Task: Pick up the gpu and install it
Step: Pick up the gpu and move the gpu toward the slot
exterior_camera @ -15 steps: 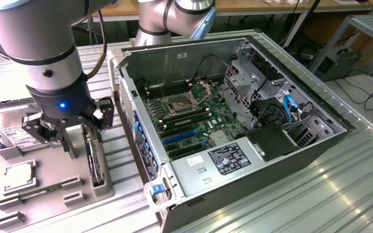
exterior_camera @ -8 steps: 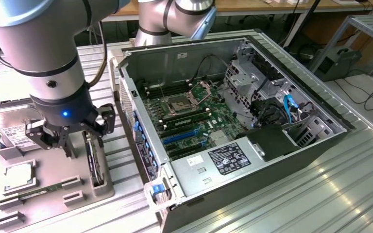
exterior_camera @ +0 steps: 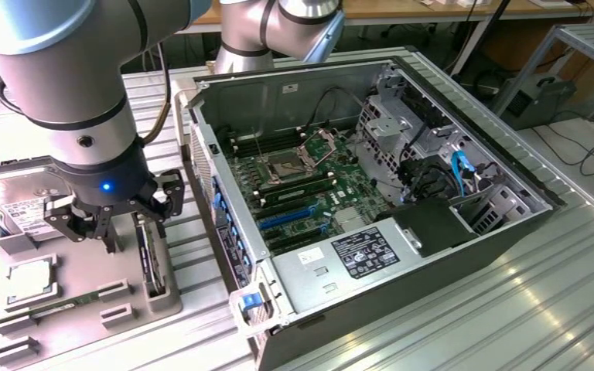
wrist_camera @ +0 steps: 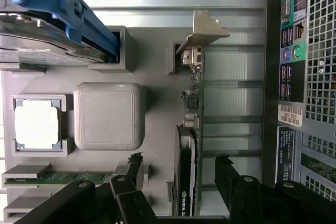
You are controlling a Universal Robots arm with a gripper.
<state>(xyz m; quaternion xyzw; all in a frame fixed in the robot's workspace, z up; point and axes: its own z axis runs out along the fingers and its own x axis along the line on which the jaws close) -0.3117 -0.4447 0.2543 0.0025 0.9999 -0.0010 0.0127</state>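
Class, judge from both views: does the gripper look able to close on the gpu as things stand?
Probably yes. The open gripper hangs over the gpu, which stands on edge in the grey holder, one finger either side, nothing else between.

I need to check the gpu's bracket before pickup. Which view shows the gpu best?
The wrist view: the gpu stands on edge in the gray holder, with silver bracket, green board and black cooler visible. In the exterior view the gpu is a thin dark strip, seen edge-on.
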